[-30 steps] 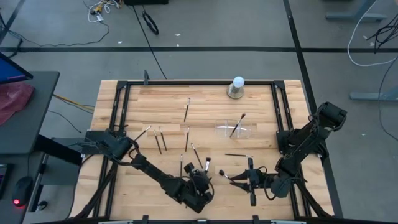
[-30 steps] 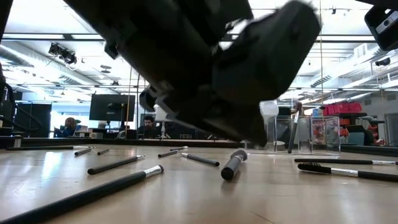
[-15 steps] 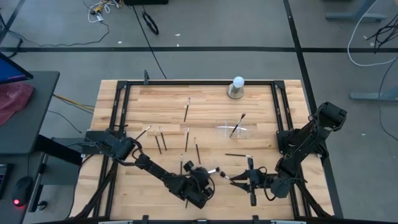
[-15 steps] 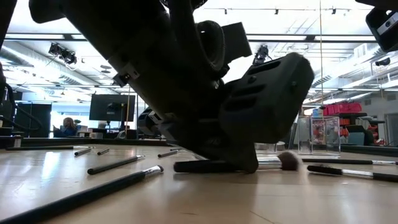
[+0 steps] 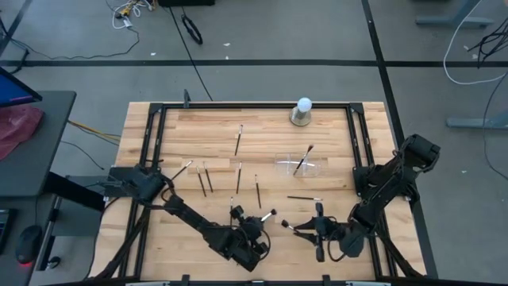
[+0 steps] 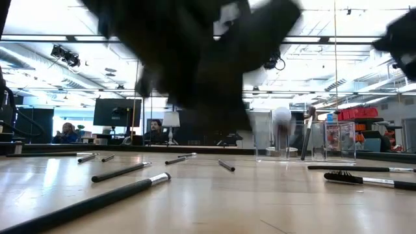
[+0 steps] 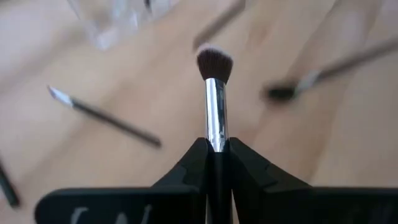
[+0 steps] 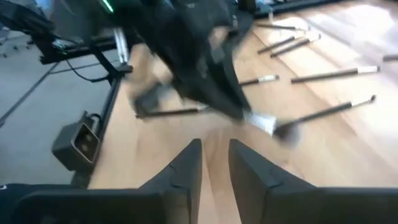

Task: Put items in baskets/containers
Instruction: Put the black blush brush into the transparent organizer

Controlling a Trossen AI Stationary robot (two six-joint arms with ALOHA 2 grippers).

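- The left gripper (image 7: 217,163) has its jaws clamped on the dark handle of a makeup brush (image 7: 215,93) right where the silver ferrule begins — the brush sticks straight out ahead of the jaws, its reddish-brown tuft well clear of them.
- Risk, as I judge it: the hold sits at one end of a slim, smooth handle, so a quick swing could let the brush pivot or slide between the fingers and drop short of its goal.
- Beyond the tuft lie more brushes on the wooden table (image 5: 198,135), and farther ahead the clear holder (image 5: 299,166) — hard to see against the wood, with one brush already leaning in it; a misjudged approach could knock its rim or miss the opening.
- The right gripper (image 8: 214,163) waits just beside the left one at the table's near edge, jaws a little apart and holding nothing; a loose brush lies just ahead of them. The two arms are close — a wide sweep might bring them together.
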